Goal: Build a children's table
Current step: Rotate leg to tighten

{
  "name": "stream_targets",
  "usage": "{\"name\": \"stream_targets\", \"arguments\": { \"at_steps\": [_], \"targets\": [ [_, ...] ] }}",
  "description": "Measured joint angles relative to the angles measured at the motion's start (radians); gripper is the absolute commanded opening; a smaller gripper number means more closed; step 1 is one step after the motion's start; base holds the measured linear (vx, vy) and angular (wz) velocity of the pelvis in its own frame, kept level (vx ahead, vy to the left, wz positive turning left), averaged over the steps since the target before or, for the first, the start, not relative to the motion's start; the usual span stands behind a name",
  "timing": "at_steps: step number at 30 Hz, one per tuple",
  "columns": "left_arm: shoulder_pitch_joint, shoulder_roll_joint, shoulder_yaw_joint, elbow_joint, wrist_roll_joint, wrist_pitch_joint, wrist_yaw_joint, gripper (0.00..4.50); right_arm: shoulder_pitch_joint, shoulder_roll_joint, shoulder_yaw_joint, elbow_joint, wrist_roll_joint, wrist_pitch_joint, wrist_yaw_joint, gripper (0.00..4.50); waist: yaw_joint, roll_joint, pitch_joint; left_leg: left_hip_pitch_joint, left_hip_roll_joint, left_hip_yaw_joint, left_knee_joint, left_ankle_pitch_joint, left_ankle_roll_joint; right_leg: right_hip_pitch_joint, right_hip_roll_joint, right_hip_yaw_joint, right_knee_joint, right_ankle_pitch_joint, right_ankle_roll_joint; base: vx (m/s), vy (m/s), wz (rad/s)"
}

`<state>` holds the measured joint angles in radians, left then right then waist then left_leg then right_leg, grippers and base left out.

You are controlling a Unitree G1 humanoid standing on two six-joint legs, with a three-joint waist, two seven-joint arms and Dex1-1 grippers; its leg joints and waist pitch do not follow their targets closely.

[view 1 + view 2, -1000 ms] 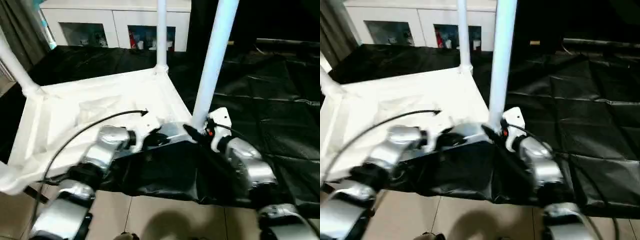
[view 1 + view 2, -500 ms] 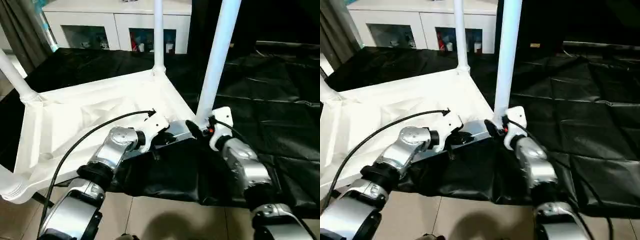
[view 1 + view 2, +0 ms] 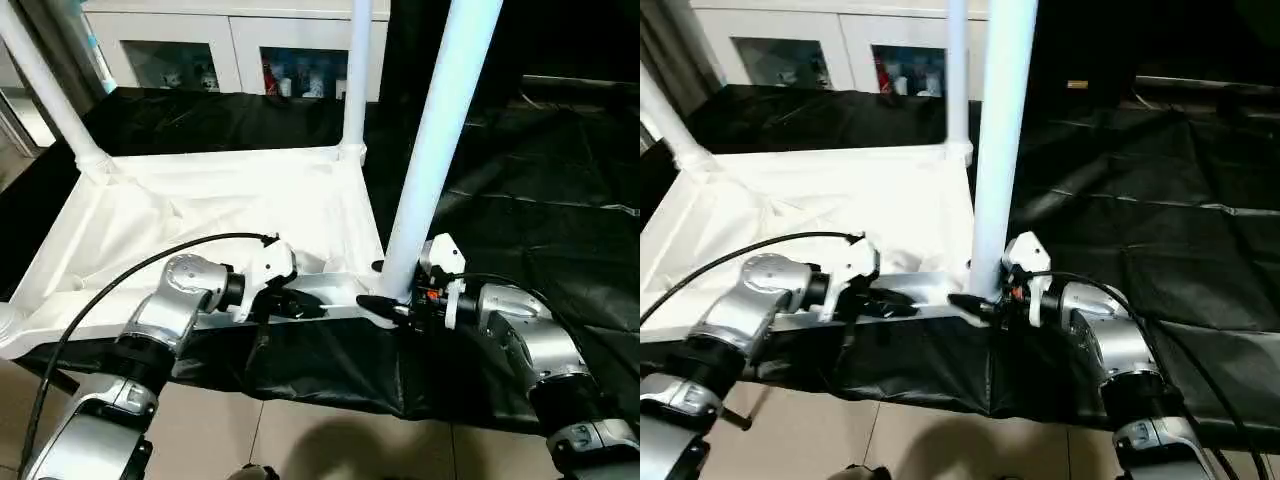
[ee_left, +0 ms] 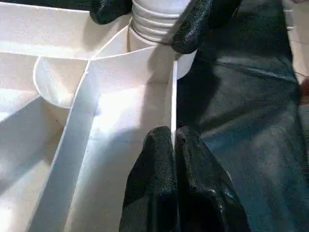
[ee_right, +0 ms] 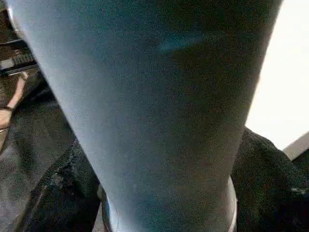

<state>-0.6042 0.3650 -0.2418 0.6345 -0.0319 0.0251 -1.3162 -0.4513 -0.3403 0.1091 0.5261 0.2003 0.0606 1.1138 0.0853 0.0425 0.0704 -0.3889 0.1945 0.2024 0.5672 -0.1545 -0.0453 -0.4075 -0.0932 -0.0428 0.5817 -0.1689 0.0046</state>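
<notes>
Black sheeting (image 3: 520,170) covers the floor, w/ a white glass-door cabinet (image 3: 240,45) at the back and tiled floor nearest the robot.

Head views: the children's table (image 3: 215,205) lies upside down on the sheeting, ribbed underside up, legs pointing straight up, long axes vertical. The near leg (image 3: 435,150) stands in the corner socket nearest the robot's right arm; two more legs stand at the far corners. Left gripper (image 3: 290,303) is on the table's near rim, beside that socket. Right gripper (image 3: 385,303) is at the near leg's base.

Left wrist view: left gripper's fingers (image 4: 159,164) are closed down on the thin rim wall, one each side. Beyond, the other gripper's black fingers wrap the leg's ribbed foot at the socket.

Right wrist view: near leg (image 5: 154,96) sits between the right gripper's fingers (image 5: 63,193), clamped around it low down.

Judgement: hollow plastic, prob. light and stiff, smooth so slippery; rim wall thin, could flex. Best hold on a leg is low by the socket, where the leg has least leverage.
</notes>
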Motion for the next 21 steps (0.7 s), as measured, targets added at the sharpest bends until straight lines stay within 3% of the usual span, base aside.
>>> {"name": "stream_targets", "arguments": {
  "at_steps": [2, 3, 7, 13, 21],
  "targets": [
    [0.002, 0.005, -0.001, -0.001, -0.004, 0.002, -0.009, 0.0, 0.001, -0.007, 0.008, -0.003, 0.002, 0.001, 0.014, 3.64, 0.0, 0.0, 0.0, 0.0, 0.0, 0.0, 0.0, 0.0, 0.0, 0.0, 0.0, 0.0, 0.001, 0.0, 0.0, 0.0, 0.0, 0.0],
    [0.003, 0.006, -0.001, -0.001, -0.005, 0.002, -0.011, 0.0, 0.001, -0.008, 0.01, -0.003, 0.003, 0.003, 0.02, 3.4, 0.001, 0.0, 0.0, 0.001, 0.0, 0.0, 0.0, 0.0, 0.0, 0.0, 0.0, 0.0, 0.001, 0.0, 0.0, 0.0, 0.0, 0.0],
    [0.004, 0.006, -0.001, -0.001, -0.005, 0.002, -0.009, 0.0, 0.009, -0.008, 0.011, -0.017, 0.007, 0.017, 0.03, 3.12, 0.001, 0.0, 0.0, 0.001, 0.0, 0.0, 0.0, 0.0, 0.0, 0.0, 0.0, 0.0, 0.002, 0.0, 0.0, 0.0, 0.0, 0.0],
    [-0.001, -0.027, 0.0, 0.011, 0.01, -0.009, 0.058, 0.0, 0.03, 0.015, -0.009, -0.036, -0.003, 0.025, -0.075, 2.84, 0.002, 0.0, 0.0, 0.002, -0.001, 0.0, 0.001, 0.0, 0.0, 0.0, 0.0, 0.002, 0.003, 0.0, 0.0, 0.0, 0.0, 0.0],
    [-0.077, -0.171, 0.001, 0.124, 0.092, -0.009, 0.363, 0.0, -0.023, 0.174, -0.114, 0.075, -0.077, -0.001, -0.596, 2.81, -0.007, 0.001, -0.001, 0.006, -0.003, 0.0, 0.0, 0.0, 0.0, 0.003, -0.001, 0.004, 0.001, -0.003, 0.005, 0.0, 0.0, 0.0]
  ]
}}
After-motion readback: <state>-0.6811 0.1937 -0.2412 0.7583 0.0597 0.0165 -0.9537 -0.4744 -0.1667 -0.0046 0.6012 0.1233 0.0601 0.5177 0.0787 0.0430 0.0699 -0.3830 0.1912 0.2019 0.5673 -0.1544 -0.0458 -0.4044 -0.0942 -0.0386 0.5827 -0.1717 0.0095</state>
